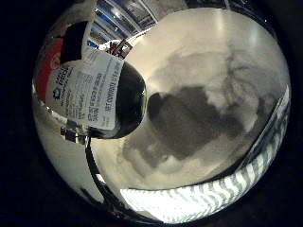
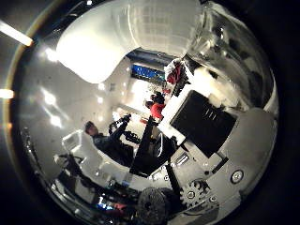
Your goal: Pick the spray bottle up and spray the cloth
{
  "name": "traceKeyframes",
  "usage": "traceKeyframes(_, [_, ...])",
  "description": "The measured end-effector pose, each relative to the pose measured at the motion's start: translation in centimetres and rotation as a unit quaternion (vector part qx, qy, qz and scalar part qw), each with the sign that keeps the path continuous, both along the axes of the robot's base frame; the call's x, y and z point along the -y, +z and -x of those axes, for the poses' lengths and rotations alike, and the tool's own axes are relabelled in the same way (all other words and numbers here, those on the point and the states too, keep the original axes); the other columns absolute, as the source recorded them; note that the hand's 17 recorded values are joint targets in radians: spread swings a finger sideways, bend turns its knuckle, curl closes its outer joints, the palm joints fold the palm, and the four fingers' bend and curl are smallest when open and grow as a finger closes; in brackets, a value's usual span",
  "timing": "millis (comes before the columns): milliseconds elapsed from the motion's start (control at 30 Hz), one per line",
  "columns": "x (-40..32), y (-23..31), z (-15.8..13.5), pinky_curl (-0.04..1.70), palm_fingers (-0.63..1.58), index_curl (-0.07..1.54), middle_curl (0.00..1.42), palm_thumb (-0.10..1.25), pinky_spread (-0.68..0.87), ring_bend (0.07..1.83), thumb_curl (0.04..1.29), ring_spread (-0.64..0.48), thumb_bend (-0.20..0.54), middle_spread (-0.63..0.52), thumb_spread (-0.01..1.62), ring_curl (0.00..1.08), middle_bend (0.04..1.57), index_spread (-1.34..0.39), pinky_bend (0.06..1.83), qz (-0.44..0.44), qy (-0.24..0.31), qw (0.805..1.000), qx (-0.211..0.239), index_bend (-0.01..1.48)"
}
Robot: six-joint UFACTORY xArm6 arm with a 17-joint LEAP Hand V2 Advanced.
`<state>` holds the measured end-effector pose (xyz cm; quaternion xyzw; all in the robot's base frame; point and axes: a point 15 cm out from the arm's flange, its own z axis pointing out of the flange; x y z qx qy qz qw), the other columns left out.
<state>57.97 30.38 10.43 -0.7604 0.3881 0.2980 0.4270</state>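
Bottle [image 1: 102, 94] on table, spray pending

My hand [image 2: 211, 154] is near the bottle, which stands on the bare table, the striped cloth off to the side; next, I judge, grip the bottle (trigger unseen).

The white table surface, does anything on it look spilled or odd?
Yes. Dark grey blotches spread unevenly across the white table surface, like wet patches or shadow; I cannot tell which. A dark bottle with a white printed label sits close to the palm beside them.

White table [image 1: 208, 42] (shadowed), lit room beyond
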Motion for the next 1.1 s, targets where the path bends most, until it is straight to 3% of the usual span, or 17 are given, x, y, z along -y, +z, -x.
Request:
traceKeyframes(167, [0.3, -0.6, 0.7, 0.92, 0.85, 0.66, 0.52, 0.83, -0.41, 1.27, 0.76, -0.15, -0.033, -0.11, 0.72, 0.48, 1.0, -0.27, 1.02, 0.014, 0.017, 1.0, 0.001, 0.56])
traceKeyframes(300, [0.8, -1.1, 1.1, 0.87, 0.49, 0.58, 0.47, 0.83, -0.42, 1.2, 0.7, -0.17, -0.025, -0.13, 0.85, 0.45, 0.82, -0.39, 0.98, 0.031, 0.031, 0.999, 0.003, 0.33])
traceKeyframes(367, [0.9, -1.0, 1.2, 0.84, 0.39, 0.56, 0.45, 0.82, -0.37, 1.16, 0.68, -0.17, -0.027, -0.12, 0.9, 0.43, 0.75, -0.43, 0.9, 0.035, 0.034, 0.999, 0.005, 0.34])
traceKeyframes(467, [1.2, -1.0, 1.4, 0.78, 0.13, 0.52, 0.39, 0.79, -0.13, 0.98, 0.61, -0.14, -0.03, -0.11, 0.97, 0.36, 0.61, -0.46, 0.71, 0.045, 0.041, 0.998, 0.005, 0.36])
traceKeyframes(633, [1.8, -1.1, 1.8, 0.64, 0.05, 0.44, 0.34, 0.76, 0.2, 0.74, 0.53, -0.08, -0.029, -0.06, 1.01, 0.27, 0.44, -0.45, 0.57, 0.066, 0.052, 0.996, 0.004, 0.28])
traceKeyframes(833, [3.2, 0.0, 1.2, 0.51, 0.1, 0.4, 0.32, 0.74, 0.31, 0.57, 0.48, -0.05, -0.026, -0.05, 1.01, 0.22, 0.33, -0.44, 0.44, 0.079, 0.05, 0.996, 0.012, 0.2])
traceKeyframes(1100, [5.9, 1.3, 0.3, 0.42, 0.13, 0.36, 0.31, 0.74, 0.33, 0.44, 0.45, -0.03, -0.025, -0.04, 1.02, 0.21, 0.24, -0.43, 0.35, 0.104, 0.042, 0.994, 0.021, 0.18])
